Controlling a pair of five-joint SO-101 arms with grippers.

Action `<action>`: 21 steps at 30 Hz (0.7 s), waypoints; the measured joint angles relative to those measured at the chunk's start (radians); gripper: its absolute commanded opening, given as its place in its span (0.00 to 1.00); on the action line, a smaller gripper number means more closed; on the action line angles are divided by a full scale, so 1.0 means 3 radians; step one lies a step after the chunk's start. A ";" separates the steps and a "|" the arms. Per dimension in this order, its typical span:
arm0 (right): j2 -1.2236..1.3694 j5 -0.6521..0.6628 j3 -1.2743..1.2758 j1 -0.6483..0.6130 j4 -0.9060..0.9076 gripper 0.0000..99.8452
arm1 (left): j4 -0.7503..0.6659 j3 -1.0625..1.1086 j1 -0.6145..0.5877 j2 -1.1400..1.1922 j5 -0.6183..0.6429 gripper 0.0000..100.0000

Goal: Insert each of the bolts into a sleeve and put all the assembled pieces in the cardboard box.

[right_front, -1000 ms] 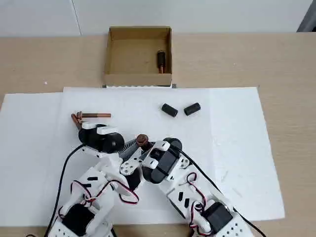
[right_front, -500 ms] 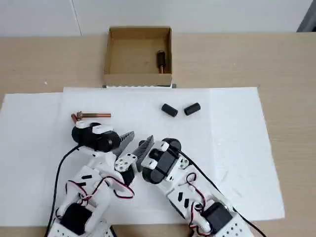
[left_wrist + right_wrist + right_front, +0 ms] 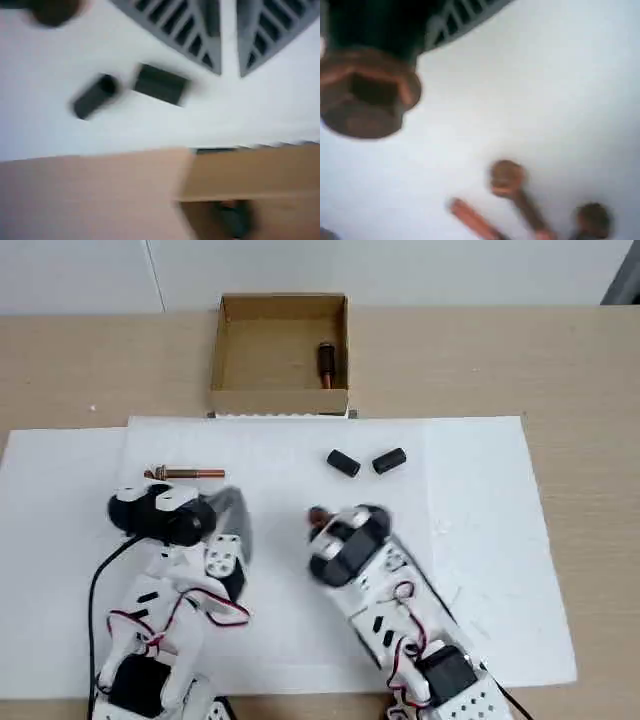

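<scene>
Since a second ago the two arms have parted: the left arm has swung out to the left and the right arm has pulled right, taking the joined piece with it.

Nearest me, the left tool (image 3: 234,512) sits over the paper (image 3: 480,540), left of centre. Its jaws are narrow, with only a slit between them and nothing held. The right tool (image 3: 320,522) is near the middle of the sheet and is clamped on the sleeved bolt (image 3: 367,95). The copper head points out of the jaws and the dark sleeve is behind it.

Just beyond the left arm, the loose bolts (image 3: 185,473) lie on the paper; the right wrist view gives me two of them. Farther out and right of centre, two spare sleeves (image 3: 342,463) lie close together but apart. Beyond the far edge of the paper, the box (image 3: 283,400) stands on the table (image 3: 560,360). One finished piece (image 3: 326,364) is already lying inside, by its right wall.

I judge the insertion for this piece done, so the step in hand is the carry to the box. Next I need to reach the right arm far and slightly left, passing over or beside the sleeves without knocking them. I should clear the near wall of the box before letting go. Two more pairs then remain to assemble.
</scene>
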 measured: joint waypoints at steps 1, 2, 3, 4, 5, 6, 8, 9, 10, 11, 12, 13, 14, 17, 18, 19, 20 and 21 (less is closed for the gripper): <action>0.0000 -0.0097 0.0000 0.0118 0.0061 0.00 | 0.0000 0.0020 -0.0118 0.0000 -0.0097 0.01; 0.0000 -0.0194 0.0000 0.0235 0.0138 0.00 | 0.0000 0.0066 -0.0235 0.0000 -0.0184 0.01; 0.0000 -0.0286 0.0000 0.0363 0.0215 0.00 | 0.0000 0.0138 -0.0343 0.0000 -0.0251 0.01; 0.0005 -0.0353 -0.0015 0.0465 0.0297 0.00 | 0.0000 0.0210 -0.0445 0.0000 -0.0317 0.01; 0.0005 -0.0394 -0.0020 0.0563 0.0373 0.00 | 0.0000 0.0281 -0.0532 0.0000 -0.0384 0.01; 0.0005 -0.0414 -0.0026 0.0639 0.0440 0.00 | 0.0000 0.0353 -0.0609 0.0000 -0.0455 0.01; 0.0005 -0.0440 -0.0082 0.0757 0.0537 0.00 | 0.0000 0.0501 -0.0726 0.0000 -0.0598 0.01; 0.0005 -0.0450 -0.0138 0.0793 0.0568 0.00 | 0.0000 0.0563 -0.0752 0.0000 -0.0655 0.01; 0.0005 -0.0455 -0.0220 0.0808 0.0593 0.00 | 0.0000 0.0604 -0.0772 0.0000 -0.0706 0.01; 0.0005 -0.0455 -0.0307 0.0808 0.0619 0.00 | 0.0005 0.0634 -0.0793 0.0000 -0.0726 0.01; 0.0010 -0.0455 -0.0414 0.0803 0.0650 0.00 | 0.0026 0.0644 -0.0808 0.0000 -0.0726 0.01; 0.0046 -0.0455 -0.0522 0.0803 0.0685 0.00 | 0.0051 0.0660 -0.0808 0.0000 -0.0736 0.01; 0.0092 -0.0455 -0.0639 0.0813 0.0747 0.00 | 0.0077 0.0670 -0.0808 0.0000 -0.0736 0.01; 0.0389 -0.0455 -0.0987 0.0829 0.0900 0.00 | 0.0092 0.0675 -0.0818 0.0000 -0.0721 0.01; 0.0537 -0.0486 -0.1105 0.0829 0.0905 0.00 | 0.0092 0.0675 -0.0823 0.0000 -0.0690 0.01; 0.0701 -0.0527 -0.1227 0.0829 0.0905 0.00 | 0.0092 0.0675 -0.0823 0.0000 -0.0690 0.01; 0.0869 -0.0568 -0.1350 0.0823 0.0905 0.00 | 0.0092 0.0675 -0.0823 0.0000 -0.0696 0.01; 0.1059 -0.0593 -0.1468 0.0823 0.0905 0.00 | 0.0092 0.0685 -0.0823 0.0000 -0.0696 0.01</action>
